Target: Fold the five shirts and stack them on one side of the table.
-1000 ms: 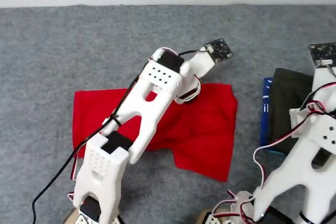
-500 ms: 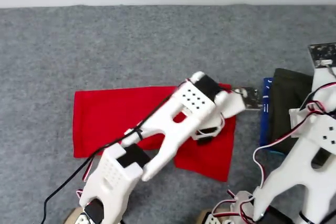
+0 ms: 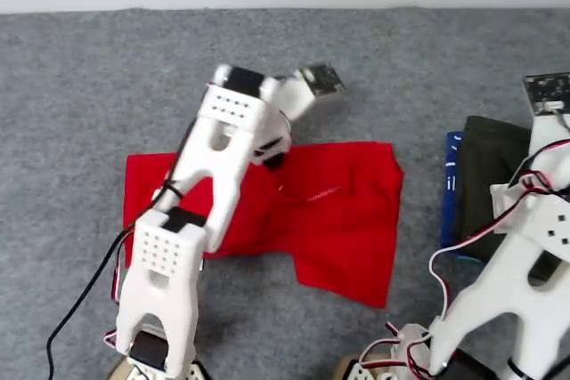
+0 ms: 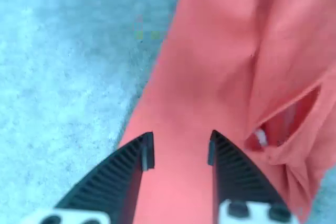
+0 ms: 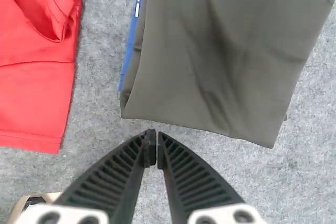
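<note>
Our left arm [image 3: 218, 189] and right arm [image 3: 525, 255] are white with little round holes, black motors, red and white wires, and black ridged fingers [image 4: 113, 177].

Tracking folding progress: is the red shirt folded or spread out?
Partly folded: the red shirt shows overlapping layers and a tucked sleeve, yet lies wider than the folded dark shirt beside it.

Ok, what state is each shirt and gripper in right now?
Red shirt: partly folded, creased.
Dark shirt: folded, top of the stack.
Blue shirt: under the dark shirt, edge showing.
Left gripper: open, over the red shirt.
Right gripper: shut, empty.
</note>
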{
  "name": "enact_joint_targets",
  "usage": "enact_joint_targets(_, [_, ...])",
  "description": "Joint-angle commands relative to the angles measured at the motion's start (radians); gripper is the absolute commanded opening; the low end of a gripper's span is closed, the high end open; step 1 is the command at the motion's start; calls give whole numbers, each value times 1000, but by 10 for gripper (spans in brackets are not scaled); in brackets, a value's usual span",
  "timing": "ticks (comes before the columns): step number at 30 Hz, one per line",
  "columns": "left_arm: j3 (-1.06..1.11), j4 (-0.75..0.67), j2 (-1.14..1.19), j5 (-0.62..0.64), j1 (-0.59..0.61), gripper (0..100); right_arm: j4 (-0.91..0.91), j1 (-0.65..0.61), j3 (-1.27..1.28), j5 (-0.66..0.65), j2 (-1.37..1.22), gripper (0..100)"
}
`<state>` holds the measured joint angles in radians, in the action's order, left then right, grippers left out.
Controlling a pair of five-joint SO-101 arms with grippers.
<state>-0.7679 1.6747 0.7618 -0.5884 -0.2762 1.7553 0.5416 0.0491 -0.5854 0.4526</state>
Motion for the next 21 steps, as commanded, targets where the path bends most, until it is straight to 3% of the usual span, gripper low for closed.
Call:
enact_joint_targets(1, [-142,78,14,-9,0,177,39,4,-6,12,30,15])
enact_joint_targets(12, [-150,83,21,91,-235,177,39,4,-6,12,30,15])
enact_joint_targets(21, [-76,75,81,26,-311,177,39,4,-6,12,27,15])
